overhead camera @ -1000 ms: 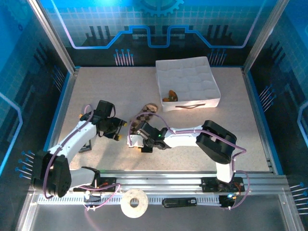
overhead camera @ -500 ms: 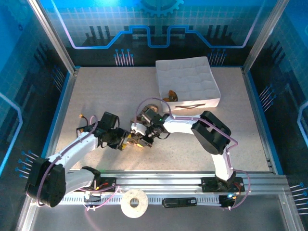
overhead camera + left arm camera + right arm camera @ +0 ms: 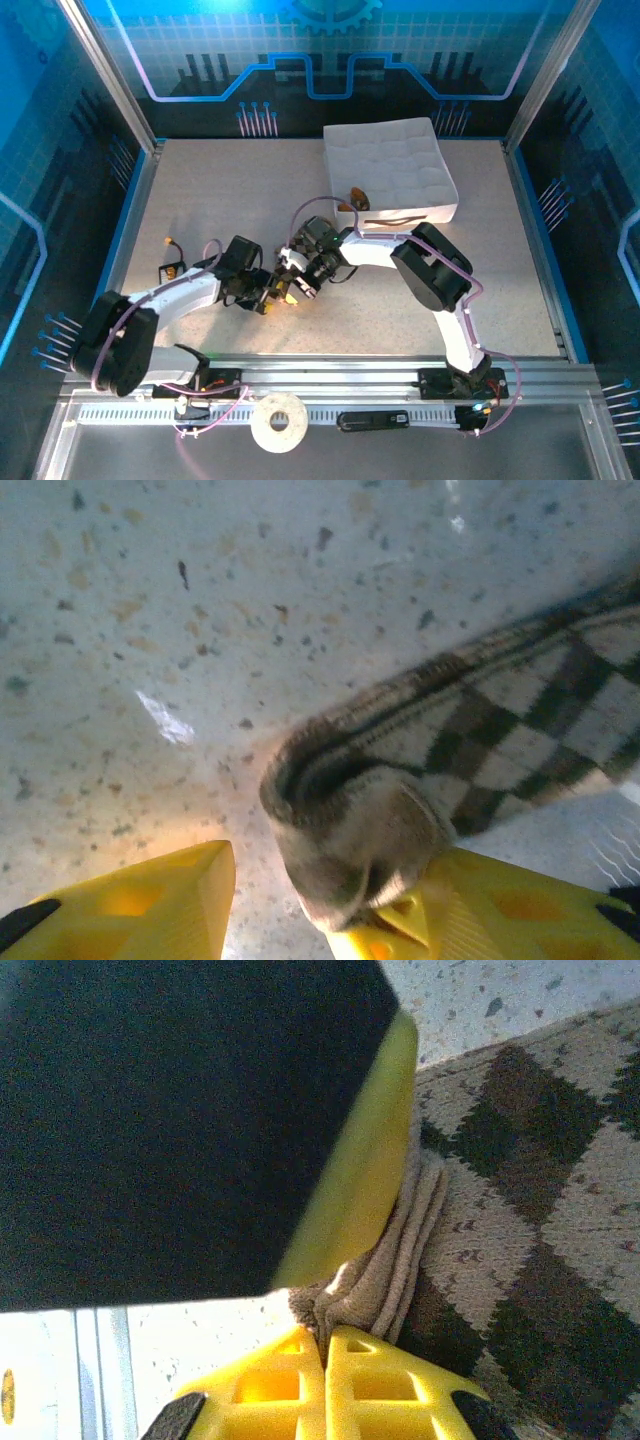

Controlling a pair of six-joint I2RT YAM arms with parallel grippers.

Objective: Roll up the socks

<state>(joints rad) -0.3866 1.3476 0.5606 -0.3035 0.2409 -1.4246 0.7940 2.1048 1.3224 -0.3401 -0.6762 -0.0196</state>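
pinching argyle sock [image 3: 520, 1210], right gripper [image 3: 323, 1340] clamped

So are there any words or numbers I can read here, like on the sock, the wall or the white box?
No words or numbers can be read anywhere.
Back wall: a gear picture and lines, no letters.
Argyle sock: diamond pattern only, no label.
White quilted box: plain.
Black bar on the front rail: a tiny pale mark, too small to read.
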